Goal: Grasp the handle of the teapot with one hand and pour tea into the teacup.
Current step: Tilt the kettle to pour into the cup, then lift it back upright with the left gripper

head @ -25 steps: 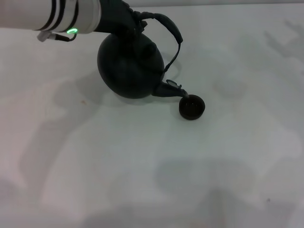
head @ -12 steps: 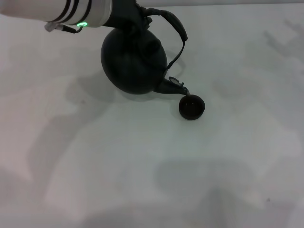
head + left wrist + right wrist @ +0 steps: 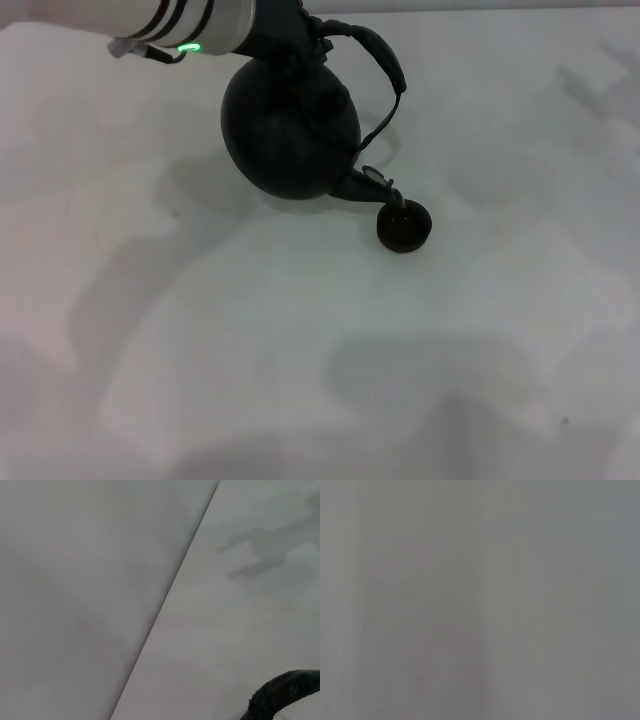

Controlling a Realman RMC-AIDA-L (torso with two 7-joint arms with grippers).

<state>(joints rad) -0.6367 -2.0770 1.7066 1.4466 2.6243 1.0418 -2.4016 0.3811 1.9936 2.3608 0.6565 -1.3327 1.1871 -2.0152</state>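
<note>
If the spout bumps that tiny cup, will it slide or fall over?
The cup would probably slide rather than tip: it looks low and wide. It seems light next to the big teapot, so a small nudge from the spout above its rim could shift it on the smooth table.

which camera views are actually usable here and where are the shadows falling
Head view: usable, teapot tipped over the teacup, soft grey shadows across the table. Left wrist view: pale surfaces, faint shadows, a bit of handle. Right wrist view: featureless grey.
</note>
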